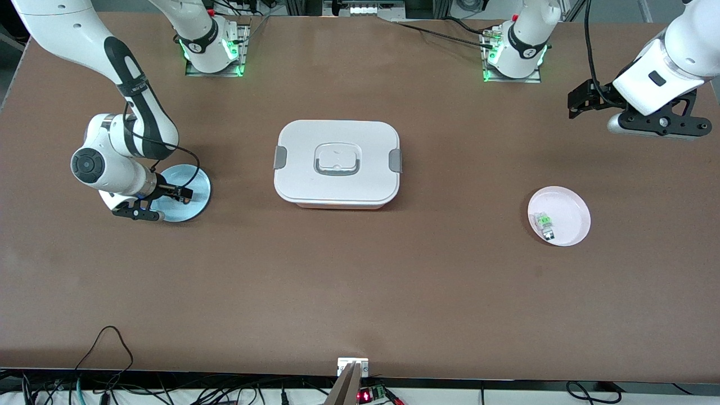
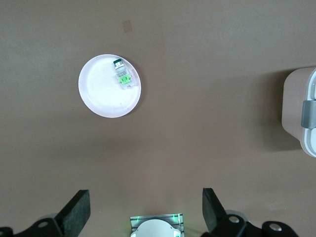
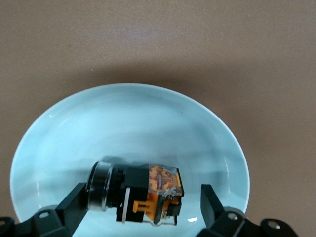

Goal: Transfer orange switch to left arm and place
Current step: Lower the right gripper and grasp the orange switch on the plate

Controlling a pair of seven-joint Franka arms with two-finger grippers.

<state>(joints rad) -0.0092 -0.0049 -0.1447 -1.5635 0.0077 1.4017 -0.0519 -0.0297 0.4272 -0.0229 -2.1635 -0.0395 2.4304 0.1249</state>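
Right wrist view: the right gripper [image 3: 140, 207] is seen low over a shallow pale blue round plate [image 3: 128, 118], its two black fingers [image 3: 74, 200] spread wide. Between them, lying on its side in the plate, is the orange switch [image 3: 136, 192], a small black component with an orange body and a round dark cap. The fingers stand apart from it on either side and nothing is gripped.

Left wrist view: the left gripper [image 2: 145, 210] is held high over bare table, jaws spread wide and empty. Below it, a small pinkish-white round plate [image 2: 98, 96] is shown carrying a small green-and-clear component [image 2: 122, 78].

A brown matte table [image 1: 360, 292] fills the front view, with cables along the edge nearest the camera. The box [image 1: 337, 163], a large white rounded-rectangular plastic container with grey side latches, sits at the middle, between the two plates.

Only the right wrist view shows the switch; in the front view it is hidden under the right gripper [image 1: 169, 194]. In the front view the left gripper [image 1: 579, 104] is seen toward the left arm's end of the table.
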